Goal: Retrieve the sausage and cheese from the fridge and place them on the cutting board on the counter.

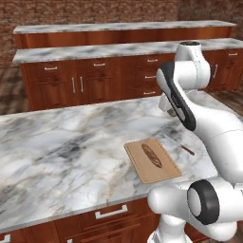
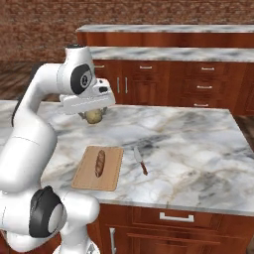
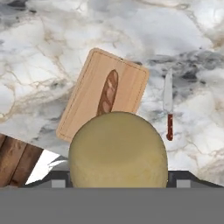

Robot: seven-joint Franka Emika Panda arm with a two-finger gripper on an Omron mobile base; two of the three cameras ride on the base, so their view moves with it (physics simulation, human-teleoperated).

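My gripper (image 2: 93, 119) hangs above the counter (image 2: 198, 144), shut on the cheese (image 2: 93, 116), a round yellowish-tan lump held between the fingers. In the hand view the cheese (image 3: 118, 151) bulks large in the foreground and hides the near end of the cutting board (image 3: 87, 96). The light-tan cutting board (image 2: 111, 171) lies near the counter's front edge, below and in front of the gripper. On it lies the sausage (image 2: 99, 163), a slim dark red-brown link set lengthwise (image 3: 108, 92). From the left the cutting board (image 1: 142, 163) and sausage (image 1: 152, 155) show beside my arm. The fridge is out of view.
A knife with a red-brown handle (image 2: 140, 161) lies on the marble just right of the board (image 3: 168, 109). Behind the counter (image 1: 71, 142) stand reddish-brown cabinets (image 1: 95, 80) with marble tops, then a brick wall. The floor shows past the counter edge (image 3: 17, 162).
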